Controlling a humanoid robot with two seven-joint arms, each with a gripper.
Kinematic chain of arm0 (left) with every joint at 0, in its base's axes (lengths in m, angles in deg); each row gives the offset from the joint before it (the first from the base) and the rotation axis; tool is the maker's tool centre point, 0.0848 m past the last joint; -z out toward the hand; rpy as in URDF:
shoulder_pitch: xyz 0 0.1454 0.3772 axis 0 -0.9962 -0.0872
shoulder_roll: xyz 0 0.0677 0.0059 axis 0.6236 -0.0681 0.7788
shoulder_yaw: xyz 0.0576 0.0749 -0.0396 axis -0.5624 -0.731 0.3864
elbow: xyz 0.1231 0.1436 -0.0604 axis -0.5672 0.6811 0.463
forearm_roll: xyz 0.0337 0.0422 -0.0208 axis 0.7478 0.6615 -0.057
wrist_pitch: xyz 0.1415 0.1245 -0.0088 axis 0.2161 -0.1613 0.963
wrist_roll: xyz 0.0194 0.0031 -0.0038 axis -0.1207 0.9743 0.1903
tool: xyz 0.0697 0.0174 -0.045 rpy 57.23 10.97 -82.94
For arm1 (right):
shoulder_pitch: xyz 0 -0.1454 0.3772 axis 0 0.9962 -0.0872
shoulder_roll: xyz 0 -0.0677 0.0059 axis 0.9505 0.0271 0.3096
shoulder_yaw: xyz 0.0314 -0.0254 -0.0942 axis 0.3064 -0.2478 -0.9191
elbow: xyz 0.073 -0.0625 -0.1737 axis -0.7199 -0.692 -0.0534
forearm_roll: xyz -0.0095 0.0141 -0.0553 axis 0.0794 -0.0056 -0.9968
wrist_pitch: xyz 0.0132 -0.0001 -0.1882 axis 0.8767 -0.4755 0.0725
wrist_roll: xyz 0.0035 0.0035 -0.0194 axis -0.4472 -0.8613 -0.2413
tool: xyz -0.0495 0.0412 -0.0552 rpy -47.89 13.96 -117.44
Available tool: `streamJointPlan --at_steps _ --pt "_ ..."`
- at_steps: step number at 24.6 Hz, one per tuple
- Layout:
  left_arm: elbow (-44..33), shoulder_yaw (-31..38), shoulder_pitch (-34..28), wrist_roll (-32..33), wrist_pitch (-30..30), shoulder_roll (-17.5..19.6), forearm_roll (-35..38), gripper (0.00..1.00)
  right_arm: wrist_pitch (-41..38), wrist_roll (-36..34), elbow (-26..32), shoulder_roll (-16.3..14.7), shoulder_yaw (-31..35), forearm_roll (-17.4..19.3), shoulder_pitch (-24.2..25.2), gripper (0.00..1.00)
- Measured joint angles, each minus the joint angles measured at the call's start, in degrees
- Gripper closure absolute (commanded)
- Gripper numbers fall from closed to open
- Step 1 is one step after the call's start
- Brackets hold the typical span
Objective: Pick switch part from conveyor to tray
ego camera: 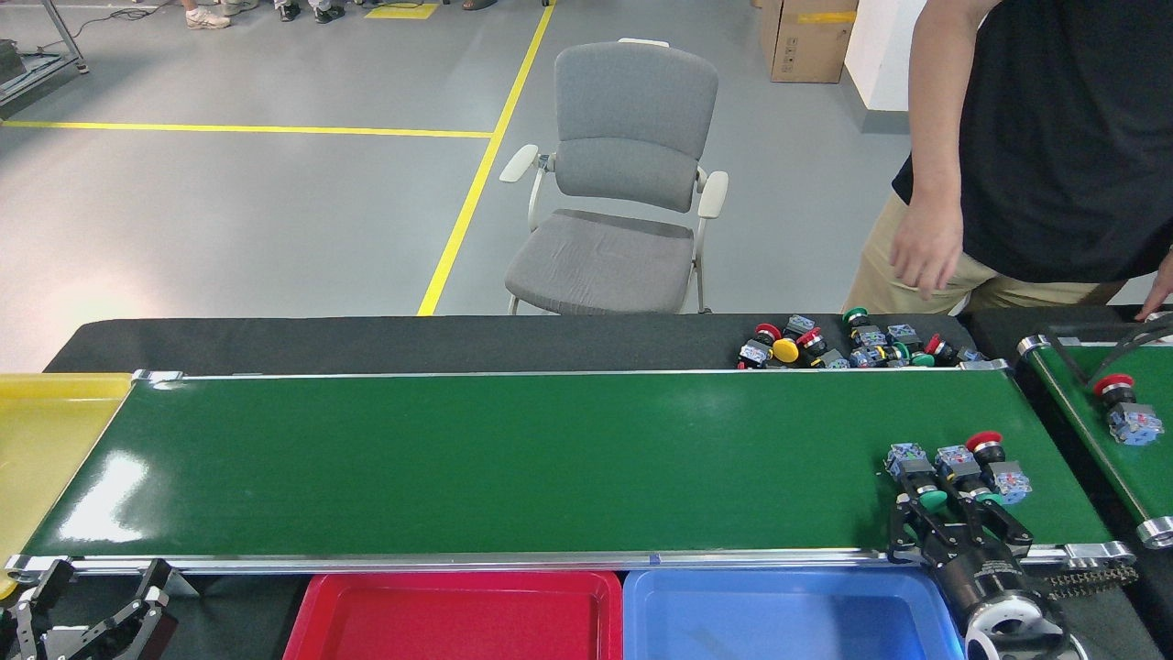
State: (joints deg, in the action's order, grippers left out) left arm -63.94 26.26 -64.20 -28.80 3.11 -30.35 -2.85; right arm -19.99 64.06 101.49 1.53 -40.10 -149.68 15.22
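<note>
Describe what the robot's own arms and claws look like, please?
Both are black metal. The right gripper has thin, jointed, skeleton-like fingers on a round black wrist with small white lettering and a white ring at its base. The left gripper, low in the corner, shows similar black linkage fingers with silvery joints.

Long green conveyor (pixel 513 458) on black table (pixel 367 341). Three switch parts (pixel 953 466) clustered near belt's right end. Heap of spare switches (pixel 857 343) on table behind far rail.
</note>
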Motion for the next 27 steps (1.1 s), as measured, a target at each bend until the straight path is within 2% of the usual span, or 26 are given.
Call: streamJointPlan --at_steps 7,15,17,20,21,22,23,24,25,27 --pt "0.1 0.1 0.0 0.0 0.0 0.0 0.0 0.0 -6.3 -0.8 4.0 0.7 -1.9 0.0 0.8 0.91" --pt "0.5 0.1 -0.8 0.1 0.2 0.4 0.0 0.0 -19.9 -4.3 10.7 1.8 -3.2 0.0 3.9 0.89" --pt "0.5 0.0 -1.3 0.1 0.0 0.7 0.0 0.0 -23.0 -4.3 11.9 3.2 -5.1 0.0 4.3 0.88" --pt "0.5 -0.5 -2.1 0.1 -0.2 1.4 0.1 0.0 -27.4 -4.3 12.6 4.0 -13.0 -0.9 4.2 0.87" --pt "0.5 -1.0 -2.1 0.1 -0.2 1.4 0.1 0.0 -28.2 -4.3 12.6 4.0 -16.9 -1.8 4.1 0.83" --pt "0.5 -1.6 -2.1 0.1 -0.2 1.4 0.1 0.0 -28.8 -4.3 12.6 4.0 -20.6 -2.9 3.9 0.75" --pt "0.5 -2.3 -1.9 0.1 -0.3 1.4 0.1 0.0 -29.3 -4.4 12.4 4.0 -24.3 -4.2 3.8 0.5" --pt "0.5 -2.8 -1.7 0.1 -0.3 1.4 0.1 0.0 -29.3 -4.4 11.9 4.2 -27.2 -5.1 3.4 0.2" --pt "0.5 -3.2 -1.4 0.1 -0.3 1.4 0.1 0.0 -29.3 -4.4 11.1 5.1 -29.3 -6.0 2.9 0.0" --pt "0.5 -3.7 -1.1 0.1 -0.5 1.6 0.1 0.0 -29.5 -4.4 8.6 8.3 -31.4 -6.7 1.8 0.0"
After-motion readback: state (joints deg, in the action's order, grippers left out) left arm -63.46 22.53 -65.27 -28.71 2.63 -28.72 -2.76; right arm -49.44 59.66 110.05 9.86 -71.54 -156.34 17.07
